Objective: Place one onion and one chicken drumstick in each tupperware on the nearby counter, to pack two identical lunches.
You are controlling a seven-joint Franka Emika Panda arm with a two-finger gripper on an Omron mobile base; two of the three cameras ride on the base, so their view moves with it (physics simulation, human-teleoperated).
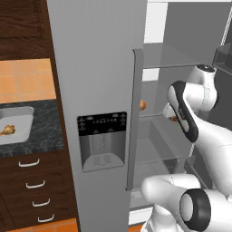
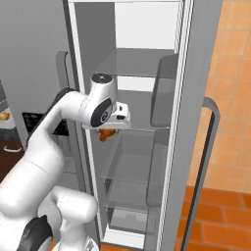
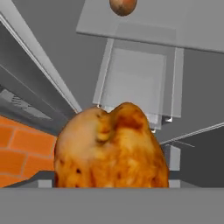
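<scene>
Inside the fridge, gripper clenched on chicken drumstick.
Its bulbous end pointed away from the hand; the tupperware lay well left, on the counter.

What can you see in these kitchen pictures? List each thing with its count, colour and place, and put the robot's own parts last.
chicken drumstick: two, golden orange-brown; one in the tupperware, one filling the hand view right at the tool
onion: one, tan-orange, on a fridge shelf
tupperware: one, pale grey, on the counter at left
counter: one, dark marbled stone, left of the fridge
drawers: four silver handles, dark brown wood, under the counter
fridge: one, grey, door open, glass shelves inside
floor: orange tiles, right of the fridge
arm: one, white with dark joints, reaching into the fridge
tool: one, at the shelf; fingers on either side of the drumstick
</scene>
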